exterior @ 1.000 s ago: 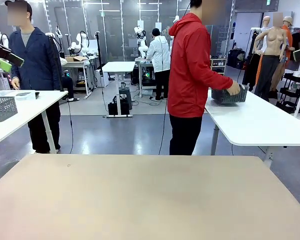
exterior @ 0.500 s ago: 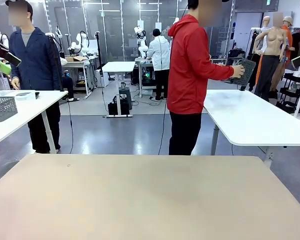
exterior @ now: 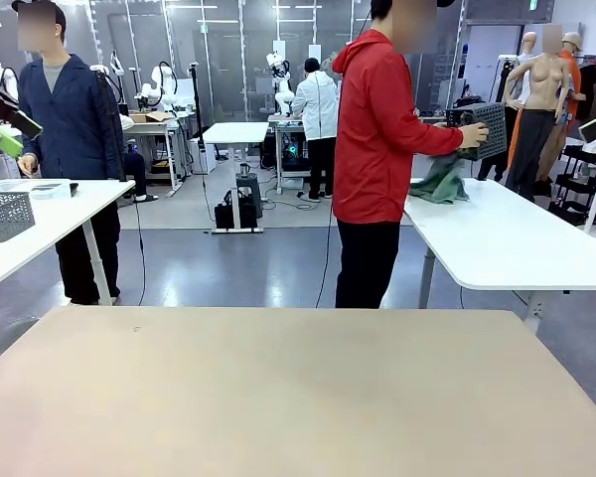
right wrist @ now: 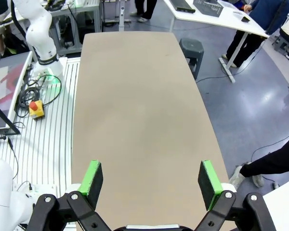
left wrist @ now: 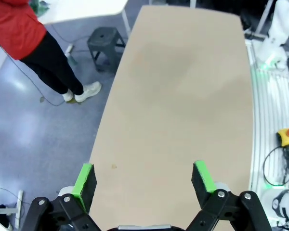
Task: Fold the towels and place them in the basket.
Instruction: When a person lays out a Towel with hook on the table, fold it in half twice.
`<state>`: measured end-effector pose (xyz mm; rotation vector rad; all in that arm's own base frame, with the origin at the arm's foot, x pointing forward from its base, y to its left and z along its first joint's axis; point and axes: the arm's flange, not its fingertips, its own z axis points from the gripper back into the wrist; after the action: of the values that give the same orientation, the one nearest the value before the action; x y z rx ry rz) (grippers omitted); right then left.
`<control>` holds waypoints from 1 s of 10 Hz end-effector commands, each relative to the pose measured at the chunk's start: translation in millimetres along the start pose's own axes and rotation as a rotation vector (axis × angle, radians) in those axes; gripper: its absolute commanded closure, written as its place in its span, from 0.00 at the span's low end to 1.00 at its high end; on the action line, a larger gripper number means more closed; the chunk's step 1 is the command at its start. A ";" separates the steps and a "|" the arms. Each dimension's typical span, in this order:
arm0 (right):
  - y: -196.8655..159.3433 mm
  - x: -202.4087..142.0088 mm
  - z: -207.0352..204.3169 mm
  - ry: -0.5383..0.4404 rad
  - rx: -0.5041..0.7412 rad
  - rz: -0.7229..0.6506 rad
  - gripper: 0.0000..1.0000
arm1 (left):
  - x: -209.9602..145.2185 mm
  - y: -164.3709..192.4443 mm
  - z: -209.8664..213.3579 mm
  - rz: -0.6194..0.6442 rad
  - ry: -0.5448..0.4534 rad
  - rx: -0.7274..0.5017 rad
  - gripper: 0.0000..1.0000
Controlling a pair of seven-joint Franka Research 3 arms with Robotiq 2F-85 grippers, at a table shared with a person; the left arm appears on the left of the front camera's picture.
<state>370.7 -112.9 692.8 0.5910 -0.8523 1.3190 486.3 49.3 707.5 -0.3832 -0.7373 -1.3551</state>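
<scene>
A person in a red jacket stands at the white side table point(exterior: 507, 243), beyond the far edge of my table. The person's hand holds the dark grey mesh basket point(exterior: 485, 126) tipped up in the air. A dull green towel point(exterior: 439, 182) hangs in a crumpled bunch below it, down to the white tabletop. My left gripper point(left wrist: 142, 168) hovers high above the bare beige table point(exterior: 298, 388), open with nothing between its green pads. My right gripper point(right wrist: 151, 166) is also high above the table, open and holding nothing.
Another white table point(exterior: 40, 214) at the left carries a second grey mesh basket point(exterior: 2, 214), with a person in dark blue behind it. A grey stool point(right wrist: 191, 48) stands on the floor off the beige table's far side.
The person has lifted the basket off the white table and tipped it up. A green towel has come into view beneath it. Both grippers stay open.
</scene>
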 end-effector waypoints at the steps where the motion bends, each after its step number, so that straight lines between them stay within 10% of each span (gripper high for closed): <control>1: -1.4 2.5 -1.1 0.030 0.016 0.018 0.00 | -1.0 -2.4 0.5 -0.045 0.031 -0.035 0.00; 10: 0.0 0.4 -3.2 0.015 0.012 0.004 0.00 | -1.0 -0.7 -7.7 -0.068 0.032 -0.053 0.00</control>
<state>370.8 -111.5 690.6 0.5871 -0.8300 1.3300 488.4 46.1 699.2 -0.3808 -0.6873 -1.4433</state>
